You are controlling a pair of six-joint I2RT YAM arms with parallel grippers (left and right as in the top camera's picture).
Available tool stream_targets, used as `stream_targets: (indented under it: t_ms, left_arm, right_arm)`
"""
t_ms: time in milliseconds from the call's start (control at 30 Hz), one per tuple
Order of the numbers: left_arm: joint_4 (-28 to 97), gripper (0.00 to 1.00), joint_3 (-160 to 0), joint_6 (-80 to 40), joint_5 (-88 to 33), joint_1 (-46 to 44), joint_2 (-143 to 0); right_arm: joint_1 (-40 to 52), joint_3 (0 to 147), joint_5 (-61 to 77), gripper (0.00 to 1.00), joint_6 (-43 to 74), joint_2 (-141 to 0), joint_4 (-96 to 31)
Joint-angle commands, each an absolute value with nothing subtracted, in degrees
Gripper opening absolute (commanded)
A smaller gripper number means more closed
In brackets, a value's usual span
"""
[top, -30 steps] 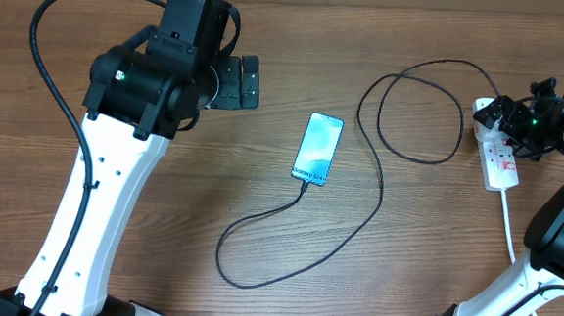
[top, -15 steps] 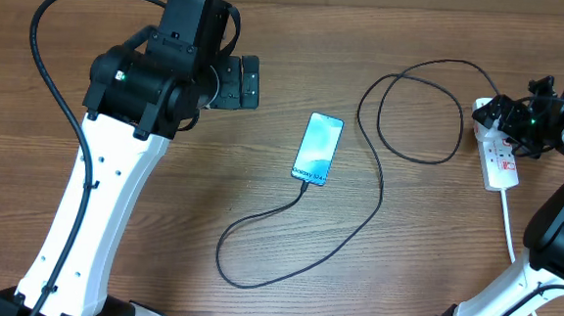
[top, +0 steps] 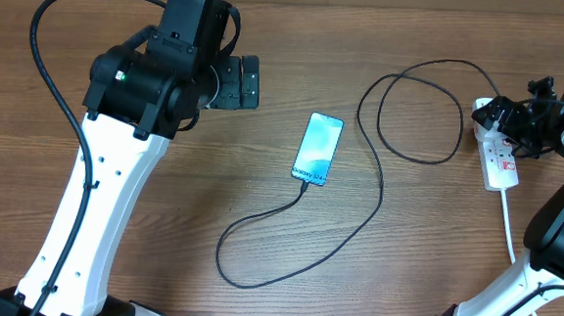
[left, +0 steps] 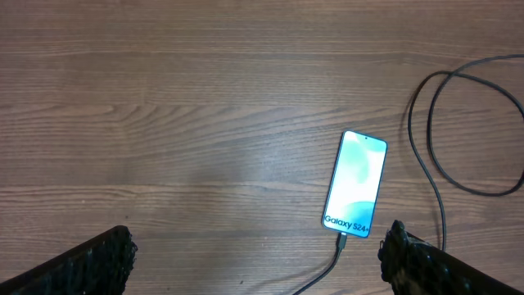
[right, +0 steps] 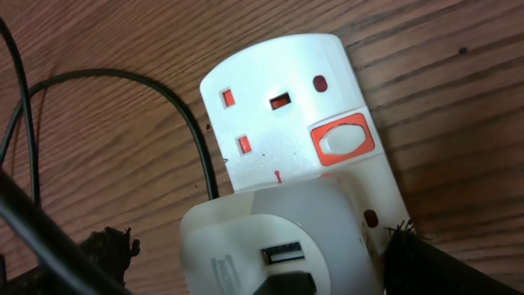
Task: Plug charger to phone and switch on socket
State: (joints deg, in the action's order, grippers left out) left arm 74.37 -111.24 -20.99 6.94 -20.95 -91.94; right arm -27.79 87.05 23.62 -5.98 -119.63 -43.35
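Observation:
The phone (top: pixel 318 148) lies face up mid-table with its cyan screen lit. The charger (top: pixel 259 220), a thin black cable, has its tip (left: pixel 341 242) in the phone's lower end and loops right toward the socket (top: pixel 501 159), a white strip at the right edge. My left gripper (top: pixel 248 81) hangs open up and left of the phone (left: pixel 354 182), holding nothing. My right gripper (top: pixel 521 122) is open over the socket's far end, with a finger on each side of a white adapter (right: pixel 278 238) plugged in there. A red-framed switch (right: pixel 342 139) shows just beyond the adapter.
The charger's wide loop (top: pixel 413 107) lies between the phone and the socket, and another loop (top: pixel 231 263) reaches toward the table's front. The socket's white cord (top: pixel 508 226) runs toward the right arm's base. The left arm (top: pixel 115 167) spans the table's left side.
My right gripper has stayed still over the socket's far end. The left arm, phone and cable have not moved.

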Motion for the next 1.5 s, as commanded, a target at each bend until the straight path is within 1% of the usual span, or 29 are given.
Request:
stream_targets:
  t_ms: [0, 600, 1267, 1467]
  left_arm:
    - [74.4, 0.99, -111.6, -20.8, 7.9, -20.6, -92.3]
    - [74.4, 0.99, -111.6, -20.8, 7.9, -20.6, -92.3]
    - [74.4, 1.00, -111.6, -20.8, 7.9, -20.6, -92.3]
    - [74.4, 1.00, -111.6, -20.8, 7.9, -20.6, -92.3]
  right_arm:
    - [-27.2, 85.3, 27.1, 1.00, -4.8, -119.8, -45.1]
    - [-27.2, 87.1, 22.6, 1.00, -4.8, -119.8, -44.9]
    - [-27.2, 87.1, 22.8, 1.00, -2.9, -119.8, -47.4]
    - [-27.1, 87.1, 23.7, 1.00, -5.0, -119.8, -46.0]
